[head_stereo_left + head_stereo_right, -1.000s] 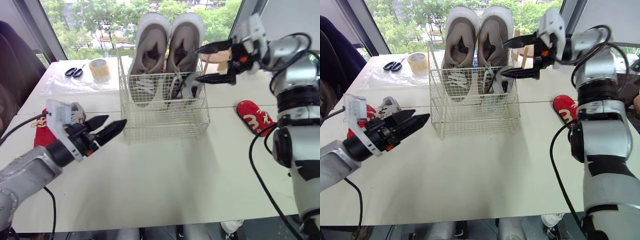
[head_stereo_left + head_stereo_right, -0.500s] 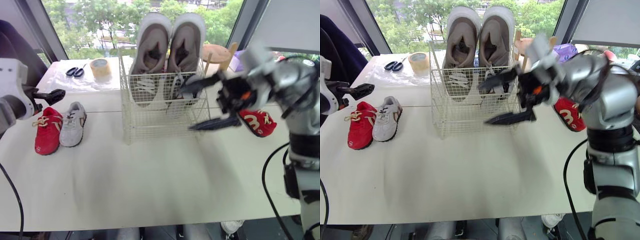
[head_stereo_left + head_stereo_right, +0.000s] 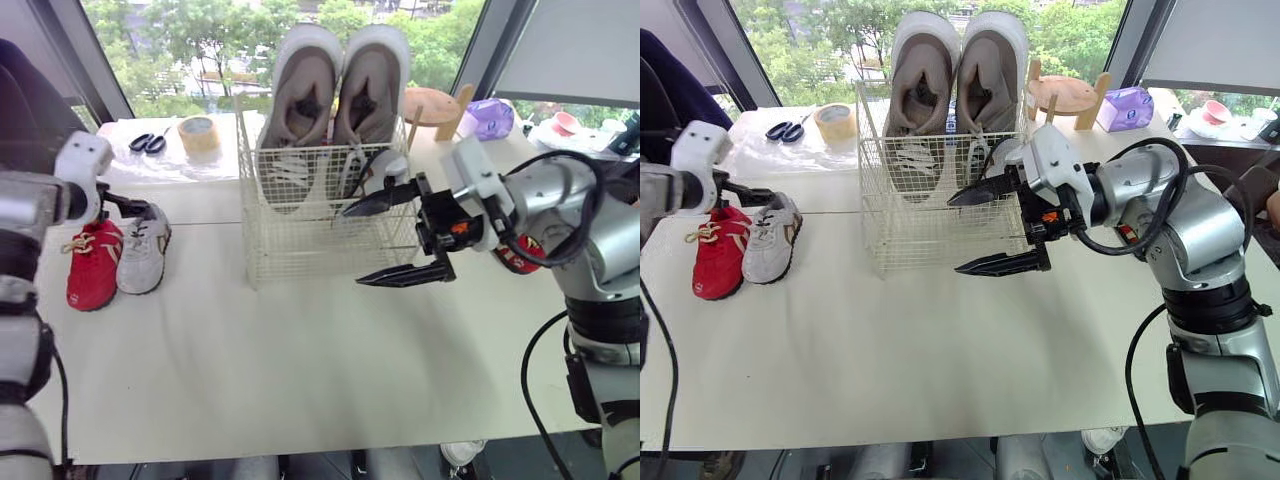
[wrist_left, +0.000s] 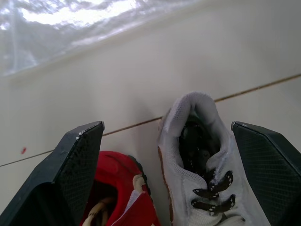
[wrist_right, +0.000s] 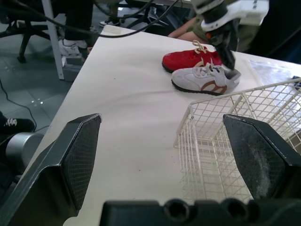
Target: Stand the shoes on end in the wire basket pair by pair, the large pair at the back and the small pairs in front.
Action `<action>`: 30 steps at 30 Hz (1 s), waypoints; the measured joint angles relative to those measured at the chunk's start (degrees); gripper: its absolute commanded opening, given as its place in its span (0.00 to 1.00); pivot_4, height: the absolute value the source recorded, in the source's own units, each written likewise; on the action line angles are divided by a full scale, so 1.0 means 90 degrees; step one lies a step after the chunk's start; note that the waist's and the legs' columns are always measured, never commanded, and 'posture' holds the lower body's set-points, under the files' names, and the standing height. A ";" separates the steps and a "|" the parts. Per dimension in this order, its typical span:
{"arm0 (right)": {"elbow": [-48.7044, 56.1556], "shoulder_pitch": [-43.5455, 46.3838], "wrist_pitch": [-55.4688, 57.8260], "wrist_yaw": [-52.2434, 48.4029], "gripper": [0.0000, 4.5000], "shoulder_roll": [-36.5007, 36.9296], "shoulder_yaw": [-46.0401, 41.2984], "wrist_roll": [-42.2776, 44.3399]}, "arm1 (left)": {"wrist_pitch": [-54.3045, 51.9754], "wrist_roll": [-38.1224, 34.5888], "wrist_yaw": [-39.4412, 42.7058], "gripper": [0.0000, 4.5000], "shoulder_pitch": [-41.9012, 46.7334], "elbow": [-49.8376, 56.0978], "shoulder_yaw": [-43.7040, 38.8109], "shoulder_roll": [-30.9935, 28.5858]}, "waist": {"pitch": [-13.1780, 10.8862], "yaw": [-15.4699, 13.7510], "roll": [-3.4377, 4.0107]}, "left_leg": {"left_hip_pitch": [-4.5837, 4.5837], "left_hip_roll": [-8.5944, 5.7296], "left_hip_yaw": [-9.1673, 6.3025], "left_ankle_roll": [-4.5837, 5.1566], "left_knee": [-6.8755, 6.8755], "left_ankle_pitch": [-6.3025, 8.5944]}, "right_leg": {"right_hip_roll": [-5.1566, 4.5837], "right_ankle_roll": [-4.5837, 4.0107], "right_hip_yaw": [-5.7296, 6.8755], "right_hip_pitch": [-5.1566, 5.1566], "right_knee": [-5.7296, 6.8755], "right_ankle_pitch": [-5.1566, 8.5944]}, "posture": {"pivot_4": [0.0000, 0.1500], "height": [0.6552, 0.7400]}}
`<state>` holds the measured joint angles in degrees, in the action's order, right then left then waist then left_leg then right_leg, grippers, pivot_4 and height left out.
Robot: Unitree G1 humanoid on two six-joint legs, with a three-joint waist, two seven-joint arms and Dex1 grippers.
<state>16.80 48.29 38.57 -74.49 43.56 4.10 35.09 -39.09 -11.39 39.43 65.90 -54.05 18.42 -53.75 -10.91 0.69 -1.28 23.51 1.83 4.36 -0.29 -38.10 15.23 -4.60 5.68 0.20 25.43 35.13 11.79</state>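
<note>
In the head view, the wire basket (image 3: 330,240) is seen toward the far middle of the table (image 3: 300,370). The large grey pair (image 3: 335,90) is stood on end at its back. A small grey shoe (image 3: 385,172) is made out through the mesh at its right front. The right gripper (image 3: 352,248) is held just near of the basket's right corner, its two fingers spread wide and nothing between them. A red shoe (image 3: 520,255) is partly hidden behind the right arm. On the left of the table, a small red shoe (image 3: 93,262) and a small white shoe (image 3: 143,250) are laid side by side, toes toward the near edge. The left gripper (image 3: 140,208) is held over their far ends. Scissors (image 3: 148,143) and a tape roll (image 3: 199,135) are seen at the far left.

In the left wrist view, the fingers (image 4: 77,174) are spread wide above both heels. The white shoe's opening lies between them, and no contact can be made out.

In the right wrist view, the spread fingers are seen empty, with the basket's corner just beyond them and the two small shoes farther off.
</note>
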 measured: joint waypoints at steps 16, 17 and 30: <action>0.0484 -0.0232 0.0319 0.0935 1.00 0.0040 -0.0087 0.0200 | 0.1442 0.1432 0.0132 0.01 0.0621 -0.2180 -0.0673 0.0910 | -0.0001 -0.0005 -0.0013 | 0.0001 0.0000 -0.0002 0.0006 -0.0008 0.0004 | -0.0007 0.0004 0.0001 -0.0001 0.0009 -0.0002 | 1.00 1.00; 0.0484 -0.0235 0.0322 0.0948 1.00 0.0057 -0.0089 0.0207 | 0.1410 0.1435 0.0080 0.01 0.0663 -0.2189 -0.0772 0.0909 | -0.0003 -0.0005 -0.0016 | 0.0002 0.0001 -0.0002 0.0006 -0.0008 0.0004 | -0.0007 0.0004 0.0001 -0.0001 0.0009 -0.0002 | 1.00 1.00; 0.0025 -0.0056 0.1056 0.1484 1.00 0.0163 -0.0768 0.0932 | -0.2104 -0.1135 -0.3121 0.01 -0.0552 0.7587 -0.5880 0.2920 | -0.0027 -0.0031 -0.0072 | 0.0065 -0.0001 -0.0029 0.0024 -0.0053 0.0013 | -0.0045 0.0057 0.0016 0.0003 -0.0002 -0.0034 | 1.00 1.00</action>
<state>17.03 47.79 48.07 -61.14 45.03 -2.81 43.48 -58.03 -21.60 11.35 60.94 14.23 -34.50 -27.47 -11.15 0.41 -1.93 24.10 1.82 4.10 -0.07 -38.58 15.35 -5.01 6.19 0.34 25.46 35.12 11.48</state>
